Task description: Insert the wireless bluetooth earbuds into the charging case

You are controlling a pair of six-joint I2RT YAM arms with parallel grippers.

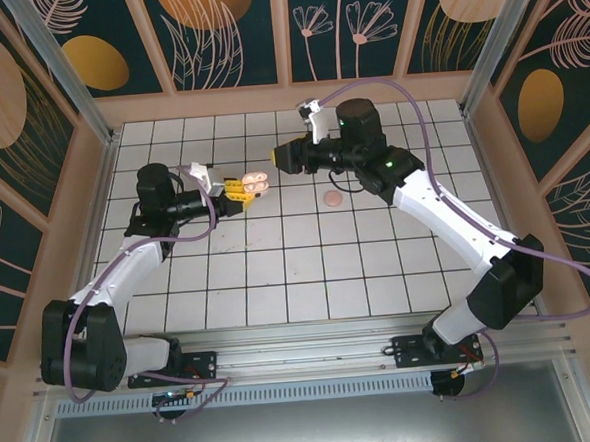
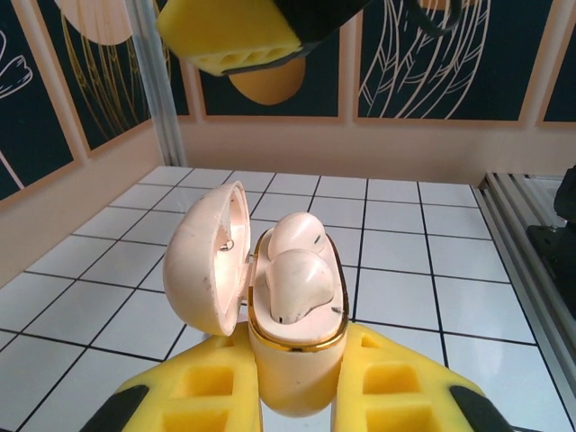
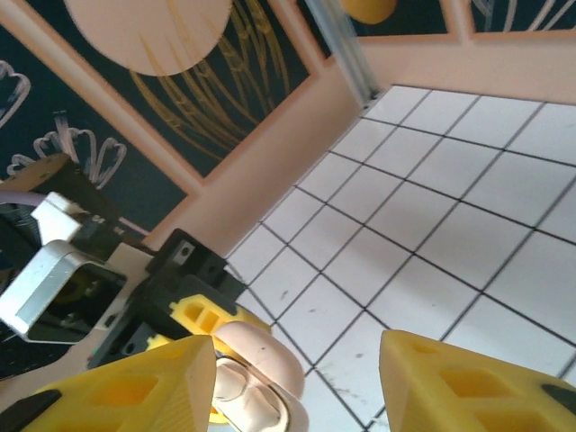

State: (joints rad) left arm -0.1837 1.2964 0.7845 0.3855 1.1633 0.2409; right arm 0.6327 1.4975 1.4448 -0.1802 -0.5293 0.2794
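The pale pink oval charging case sits clamped in the left tool, above the white tiled desk, left of centre. Two whitish-pink stemmed earbuds lie in it, lid open on the far side. The right tool hangs just to the case's right; a salmon-pink round disc lies on the desk, right of the case.

Disc: solid salmon-pink, round, lying flat near the counter's middle, slightly toward 2 o'clock.
Counter: white square tiles, dark grid lines, faint scuffs toward 9 o'clock.
Walls: dark teal panels with orange circles and line-drawn flowers, peach trim, at 9, 12 and 3 o'clock.
Corner posts: bare metal struts, at 10 and 2 o'clock.
Rail: ribbed aluminium, along the 6 o'clock edge.
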